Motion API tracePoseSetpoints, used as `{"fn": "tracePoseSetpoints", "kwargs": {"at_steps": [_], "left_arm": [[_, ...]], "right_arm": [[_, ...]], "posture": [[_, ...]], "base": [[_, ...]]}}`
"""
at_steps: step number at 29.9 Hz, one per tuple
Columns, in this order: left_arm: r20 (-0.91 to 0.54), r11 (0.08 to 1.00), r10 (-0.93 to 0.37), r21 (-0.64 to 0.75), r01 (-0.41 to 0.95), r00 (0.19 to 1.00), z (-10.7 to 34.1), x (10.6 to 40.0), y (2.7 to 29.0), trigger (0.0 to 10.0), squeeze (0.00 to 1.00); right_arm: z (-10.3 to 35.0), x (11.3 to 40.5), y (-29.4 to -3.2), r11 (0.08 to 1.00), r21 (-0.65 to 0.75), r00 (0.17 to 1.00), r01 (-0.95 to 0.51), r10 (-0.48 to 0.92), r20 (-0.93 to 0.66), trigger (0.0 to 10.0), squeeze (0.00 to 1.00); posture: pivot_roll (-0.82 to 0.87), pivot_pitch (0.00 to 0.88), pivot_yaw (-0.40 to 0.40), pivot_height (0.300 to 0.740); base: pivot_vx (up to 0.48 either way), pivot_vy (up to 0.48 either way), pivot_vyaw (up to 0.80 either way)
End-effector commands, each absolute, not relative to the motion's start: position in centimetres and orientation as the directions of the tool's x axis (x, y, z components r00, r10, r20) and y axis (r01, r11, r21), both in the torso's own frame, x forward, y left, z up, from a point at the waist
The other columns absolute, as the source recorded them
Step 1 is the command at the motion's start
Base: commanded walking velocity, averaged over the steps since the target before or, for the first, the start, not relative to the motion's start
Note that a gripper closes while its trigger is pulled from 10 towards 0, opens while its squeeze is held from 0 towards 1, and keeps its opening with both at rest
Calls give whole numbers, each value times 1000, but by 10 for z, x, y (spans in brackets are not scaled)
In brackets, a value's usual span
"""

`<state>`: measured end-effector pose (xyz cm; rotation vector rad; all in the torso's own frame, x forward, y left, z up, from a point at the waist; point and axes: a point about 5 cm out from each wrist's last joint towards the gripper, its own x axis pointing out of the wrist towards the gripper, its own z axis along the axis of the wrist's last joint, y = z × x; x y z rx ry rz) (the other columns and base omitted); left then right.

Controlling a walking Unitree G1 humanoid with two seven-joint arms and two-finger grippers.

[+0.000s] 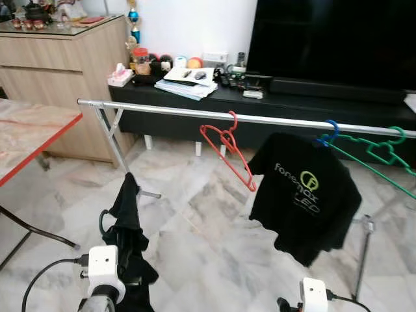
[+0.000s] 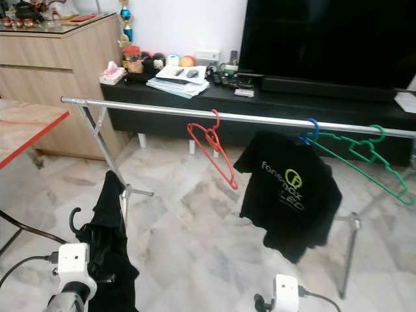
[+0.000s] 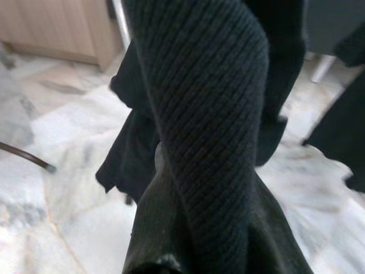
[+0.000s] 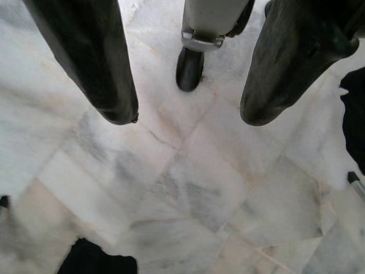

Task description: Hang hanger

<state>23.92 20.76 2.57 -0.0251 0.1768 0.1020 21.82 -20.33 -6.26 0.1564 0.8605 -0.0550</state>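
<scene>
Left hand (image 1: 123, 260) apparently clasping dark garment (image 1: 130, 227) on hanger (image 1: 103, 221), right hand (image 4: 182, 114) unclenched, rail (image 1: 162, 112) beyond.

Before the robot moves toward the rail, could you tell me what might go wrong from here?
1. The dark garment on a hanger in the left gripper drapes over its fingers and its wrist camera, so guiding the hook onto the rail may be harder.
2. The red hanger already hangs tilted; a bump could knock it off.
3. The right gripper hangs open over bare floor, so it cannot steady the garment.
</scene>
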Motion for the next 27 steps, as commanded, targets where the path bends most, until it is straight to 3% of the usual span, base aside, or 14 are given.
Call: {"fn": "tracePoseSetpoints", "kwargs": {"at_steps": [1, 27], "left_arm": [[-142, 995, 97, -16, -100, 985, 34, 243, 208, 10000, 0], [-145, 996, 89, -20, -92, 986, 36, 244, 205, 10000, 0]], "right_arm": [[-63, 218, -204, 987, 111, 649, 116, 9, -760, 10000, 0], [-62, 220, -204, 987, 109, 651, 119, 5, -759, 10000, 0]], "posture": [[128, 78, -49, 740], [130, 99, -55, 740]], "base": [[-274, 0, 0], [-279, 0, 0]]}}
